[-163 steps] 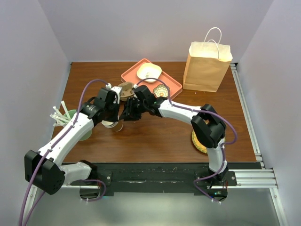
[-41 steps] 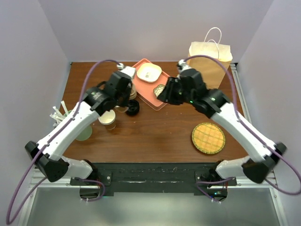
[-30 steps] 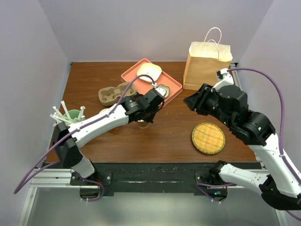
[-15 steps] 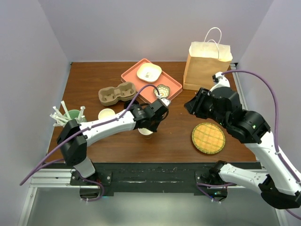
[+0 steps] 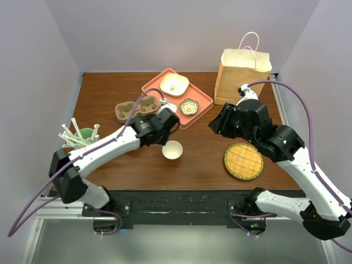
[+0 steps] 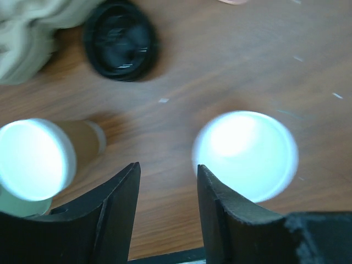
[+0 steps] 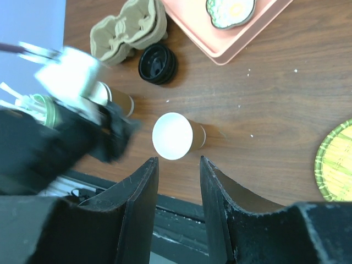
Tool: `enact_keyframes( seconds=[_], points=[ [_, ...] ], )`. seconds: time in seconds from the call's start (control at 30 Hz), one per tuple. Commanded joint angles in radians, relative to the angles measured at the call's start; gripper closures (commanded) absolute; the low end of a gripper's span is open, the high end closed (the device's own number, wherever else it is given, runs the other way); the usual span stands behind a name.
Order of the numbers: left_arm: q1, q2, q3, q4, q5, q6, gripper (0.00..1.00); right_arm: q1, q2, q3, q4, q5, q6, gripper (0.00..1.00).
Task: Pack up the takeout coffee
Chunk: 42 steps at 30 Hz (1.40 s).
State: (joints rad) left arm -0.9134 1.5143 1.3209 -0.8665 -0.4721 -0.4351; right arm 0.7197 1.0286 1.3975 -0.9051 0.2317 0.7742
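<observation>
Table (image 5: 209,159): lidless cup (image 5: 172,149) stood mid-surface, left gripper (image 6: 165,170) just beside, jaws apart, empty; right gripper (image 7: 179,162) likewise. You needed loose black lid (image 6: 120,39) pressed squarely on.

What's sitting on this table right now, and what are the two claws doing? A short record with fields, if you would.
middle cup: paper, upright, no lid
second cup: upright, no lid, beside the first
black lid: loose on the table, on no cup
paper bag: standing, far right
tray: pink, holds two small dishes
left gripper: open, empty, above the cups
right gripper: open, empty, raised
</observation>
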Motion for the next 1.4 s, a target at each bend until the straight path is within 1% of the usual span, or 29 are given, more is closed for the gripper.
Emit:
enact_keyframes(
  seconds=[0.0,0.07,0.1,0.17,0.2,0.3,0.4,0.53,0.63,0.8,0.97,1.03,1.13,1.17,1.23,1.27,1.37],
  points=[
    [0.123,-0.118,-0.092,0.003,-0.073,0.005,0.53,0.003,-0.002,-0.011,0.051,-0.022,0.014,0.6],
    [0.14,-0.143,-0.13,0.049,-0.051,0.048,0.55,0.003,0.001,-0.011,0.055,-0.026,0.014,0.6],
    [0.142,-0.146,-0.156,0.081,-0.021,0.058,0.55,0.003,0.002,-0.009,0.055,-0.028,0.014,0.6],
    [0.151,-0.134,-0.184,0.104,-0.004,0.061,0.55,0.003,0.004,-0.006,0.055,-0.029,0.013,0.6],
    [0.157,-0.125,-0.208,0.125,0.025,0.062,0.55,0.003,0.007,-0.005,0.058,-0.029,0.008,0.59],
    [0.182,-0.083,-0.254,0.167,0.044,0.065,0.58,0.003,0.022,0.003,0.055,-0.031,0.004,0.59],
    [0.22,-0.042,-0.301,0.201,0.072,0.085,0.58,0.003,0.027,0.014,0.061,-0.038,-0.004,0.59],
    [0.303,0.035,-0.315,0.196,0.066,0.105,0.59,0.003,0.028,0.012,0.071,-0.034,-0.006,0.59],
    [0.35,0.063,-0.307,0.199,0.046,0.114,0.59,0.003,0.036,0.015,0.078,-0.041,-0.01,0.59],
    [0.386,0.098,-0.295,0.201,-0.011,0.13,0.59,0.001,0.034,0.029,0.075,-0.048,-0.009,0.59],
    [0.412,0.142,-0.279,0.198,-0.013,0.145,0.59,0.001,0.028,0.047,0.028,-0.046,-0.024,0.59],
    [0.412,0.129,-0.264,0.211,0.041,0.17,0.59,0.001,0.025,0.054,0.015,-0.045,-0.035,0.59],
    [0.41,0.097,-0.188,0.209,0.148,0.191,0.59,0.003,0.028,0.063,-0.009,-0.049,-0.047,0.59],
    [0.41,0.096,-0.133,0.201,0.189,0.193,0.59,0.003,0.03,0.064,-0.011,-0.057,-0.05,0.59],
    [0.41,0.098,-0.082,0.193,0.239,0.209,0.58,0.003,0.031,0.066,-0.018,-0.061,-0.058,0.59],
    [0.41,0.098,-0.045,0.211,0.292,0.217,0.58,0.003,0.031,0.064,-0.02,-0.06,-0.059,0.59],
    [0.409,0.099,-0.025,0.292,0.381,0.254,0.55,0.001,0.019,0.052,-0.025,-0.06,-0.065,0.59]
  ],
)
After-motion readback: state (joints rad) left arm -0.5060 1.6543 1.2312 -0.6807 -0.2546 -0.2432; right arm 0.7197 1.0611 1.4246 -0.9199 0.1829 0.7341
